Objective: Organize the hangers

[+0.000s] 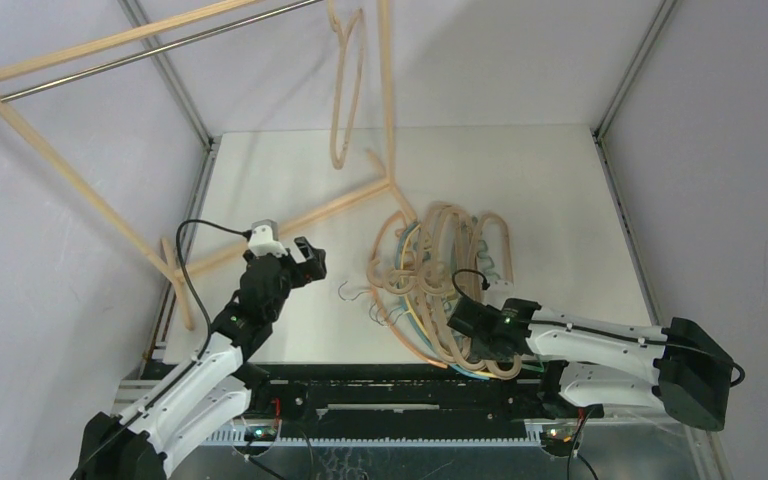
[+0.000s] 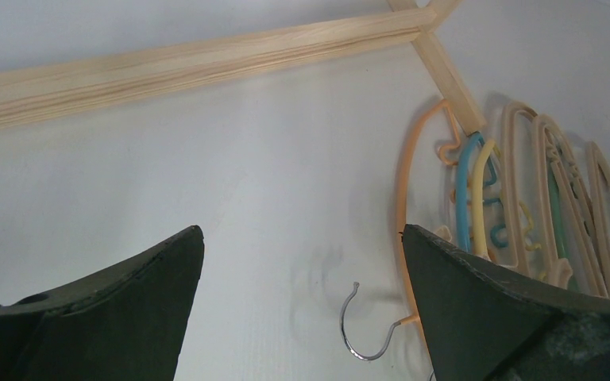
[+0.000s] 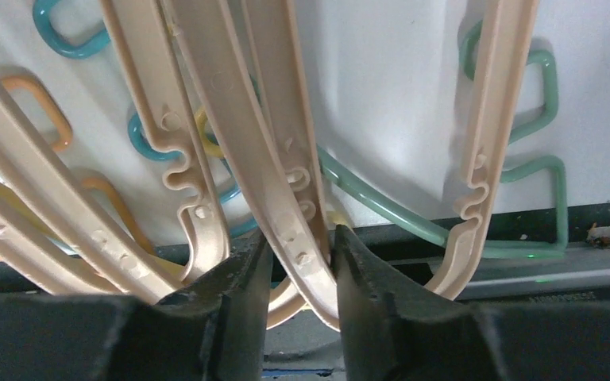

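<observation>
A pile of hangers (image 1: 440, 285) lies on the white table: several curved light-wood ones over thin orange, teal, yellow and green ones. One light-wood hanger (image 1: 345, 90) hangs on the rack's rail. My right gripper (image 1: 488, 345) is at the pile's near end. In the right wrist view it (image 3: 300, 236) is shut on the end of a light-wood hanger arm (image 3: 254, 151). My left gripper (image 1: 310, 260) is open and empty, left of the pile. In its wrist view (image 2: 302, 230) an orange hanger's metal hook (image 2: 369, 325) lies on the table between the fingers.
The big light-wood rack frame with its metal rail (image 1: 150, 50) stands at the back left. Its base bars (image 1: 290, 225) run across the table toward the pile, also in the left wrist view (image 2: 206, 67). The table's near edge (image 3: 524, 262) is just under the right gripper.
</observation>
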Tool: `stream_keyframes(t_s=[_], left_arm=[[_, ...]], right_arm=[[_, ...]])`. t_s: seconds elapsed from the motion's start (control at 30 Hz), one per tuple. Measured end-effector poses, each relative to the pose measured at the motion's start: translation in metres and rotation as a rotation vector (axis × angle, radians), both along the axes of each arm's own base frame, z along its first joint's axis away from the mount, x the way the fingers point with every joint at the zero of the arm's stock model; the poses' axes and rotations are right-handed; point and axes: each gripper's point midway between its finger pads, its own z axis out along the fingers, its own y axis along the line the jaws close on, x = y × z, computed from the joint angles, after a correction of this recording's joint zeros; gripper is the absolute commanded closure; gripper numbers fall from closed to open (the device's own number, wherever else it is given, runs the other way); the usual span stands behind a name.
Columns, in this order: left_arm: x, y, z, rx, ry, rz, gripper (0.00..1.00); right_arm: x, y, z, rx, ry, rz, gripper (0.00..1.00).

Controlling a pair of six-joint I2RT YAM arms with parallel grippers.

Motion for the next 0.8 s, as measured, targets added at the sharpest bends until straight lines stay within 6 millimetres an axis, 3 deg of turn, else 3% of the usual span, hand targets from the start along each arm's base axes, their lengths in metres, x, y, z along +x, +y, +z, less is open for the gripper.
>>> stream_keyframes(t_s=[0.4,0.57,0.8], left_arm=[[0.000,-0.002,-0.004,-0.003,0.015,-0.007,0.00],[0.000,-0.002,-0.004,-0.003,0.015,-0.007,0.01],[0.000,-0.002,-0.004,-0.004,0.015,-0.007,0.01]], right_arm=[[-0.008,-0.001,0.009,0.026,0.003,0.007,0.99],[-0.008,0.002,0.026,0.052,-0.014,0.017,0.99],[0.000,0.021,0.059,0.123,-0.067,0.070,0.93]])
